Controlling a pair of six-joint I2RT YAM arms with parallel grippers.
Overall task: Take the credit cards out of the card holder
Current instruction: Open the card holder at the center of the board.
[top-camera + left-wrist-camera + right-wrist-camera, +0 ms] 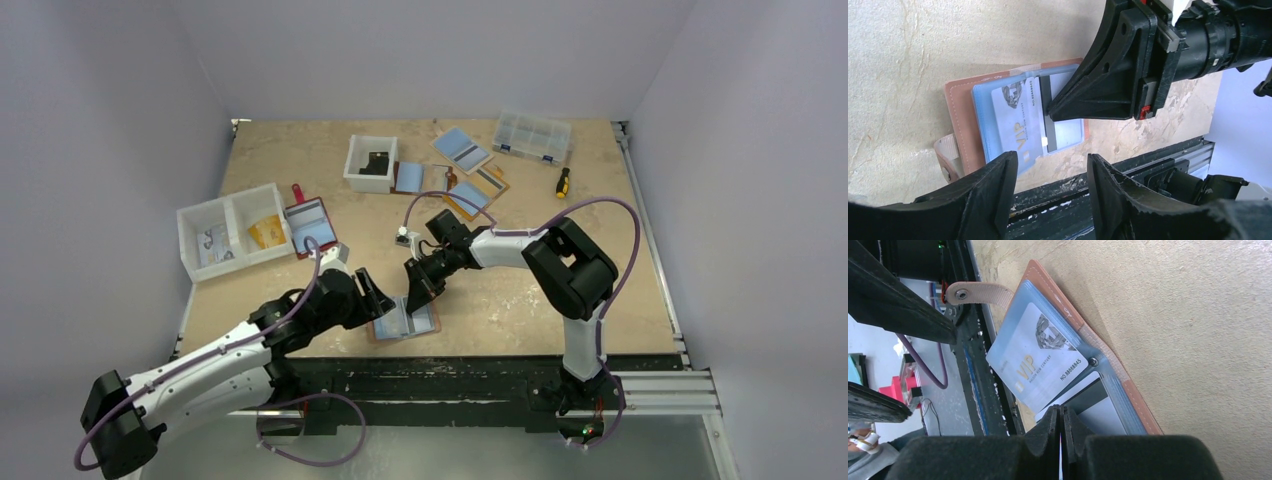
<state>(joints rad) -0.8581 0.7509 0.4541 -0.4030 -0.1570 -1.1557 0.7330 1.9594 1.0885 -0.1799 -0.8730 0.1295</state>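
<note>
1. Credit cards sit in the slim tan leather-like card holder, which lies open and flat at the near edge of the beige table, between the two arms.
2. Right pincer: clenched, with nothing visible between its jaws. Its tips press down on one half of the holder, on a second card with a dark stripe.
3. Left pincer: released and grasping nothing. It hovers over the holder's near side, its jaws either side of the near end of the white VIP card.
4. That white card lies in a clear sleeve. Its near end seems to poke out of the sleeve, toward the black frame rail.
5. The holder's tan snap strap hangs off its left end, beside the left jaw.
6. Doing the step well, as I judge it:
   - Lower the left jaws onto the card's protruding end only, not onto the sleeve.
   - Close firmly, then draw the card straight along the pocket toward the near edge, low and flat.
   - Let the right tips pin the holder so it cannot slide with the card.
   - Stay clear of the strap.
</note>
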